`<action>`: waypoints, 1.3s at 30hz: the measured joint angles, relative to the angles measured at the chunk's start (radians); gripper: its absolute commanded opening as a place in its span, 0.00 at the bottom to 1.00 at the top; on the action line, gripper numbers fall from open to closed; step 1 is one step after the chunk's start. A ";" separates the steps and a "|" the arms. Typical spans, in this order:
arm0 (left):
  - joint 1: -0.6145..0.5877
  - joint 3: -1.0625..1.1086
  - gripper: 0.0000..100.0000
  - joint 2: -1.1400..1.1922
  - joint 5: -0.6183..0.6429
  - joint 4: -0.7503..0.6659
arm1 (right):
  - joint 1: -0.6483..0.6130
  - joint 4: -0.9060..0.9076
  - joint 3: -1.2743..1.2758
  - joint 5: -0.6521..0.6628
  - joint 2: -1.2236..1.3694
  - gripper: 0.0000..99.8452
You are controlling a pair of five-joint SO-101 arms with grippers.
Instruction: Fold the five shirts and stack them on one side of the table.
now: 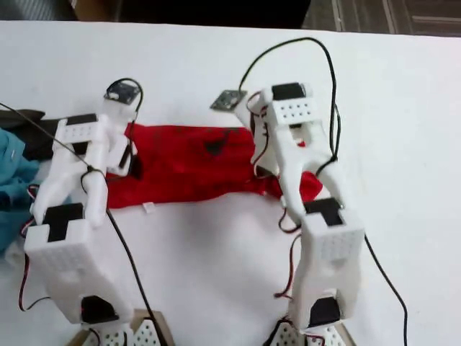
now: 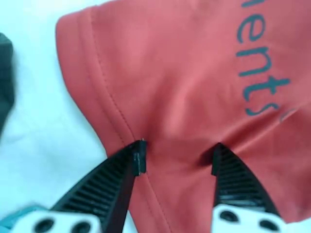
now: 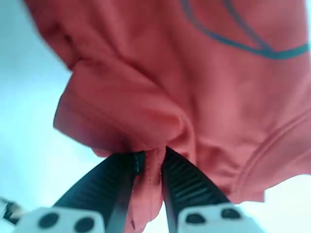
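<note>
Working outward from the arm bases at 6 o'clock of the bench (image 1: 216,274).

Just beyond them, at the centre: the red shirt (image 1: 187,162), lying flat, long axis from 9 to 3 o'clock.

At its 9 o'clock end, the left pincer (image 2: 178,156): spread wide, holding nothing, tips down on the cloth. A stitched hem beside one finger (image 2: 116,184), plain red fabric across the gap.

Toward the 3 o'clock end, the right pincer (image 3: 151,162): nearly closed, nipping a bunched fold of the shirt between its tips, with loose cloth puckered around the grip.

So: one end gripped, the other only straddled.

Judged from that, left arm nearer the 9 o'clock end, right arm nearer the 3 o'clock end, each over its own end, no crossing needed. Probably calls next for closing the left on the hem, then lifting both ends together and carrying them evenly so the long axis stays straight. Fold direction: cannot tell. Likely risk: closing with the hem just outside the grip and catching a single layer, leaving that end to sag.

Farther out at 9 o'clock, by the bench edge: a teal shirt (image 1: 11,176) in a heap. Past it, toward 10 o'clock: a dark garment (image 1: 29,122). Both close beside the left pincer, not yet folded.
</note>
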 measured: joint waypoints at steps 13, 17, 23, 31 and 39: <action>0.000 0.000 0.24 0.000 0.000 0.000 | 0.032 0.029 -0.313 0.000 0.242 0.17; 0.000 0.000 0.24 0.000 0.000 0.000 | 0.040 0.029 -0.313 0.000 0.242 0.25; 0.000 0.000 0.24 0.000 0.000 0.000 | 0.084 0.009 -0.350 -0.017 0.242 0.25; 0.000 0.000 0.24 0.000 0.000 0.000 | 0.137 -0.020 -0.535 -0.212 0.242 0.25; 0.000 0.000 0.24 0.000 0.000 0.000 | 0.140 0.048 -0.453 -0.230 0.190 0.02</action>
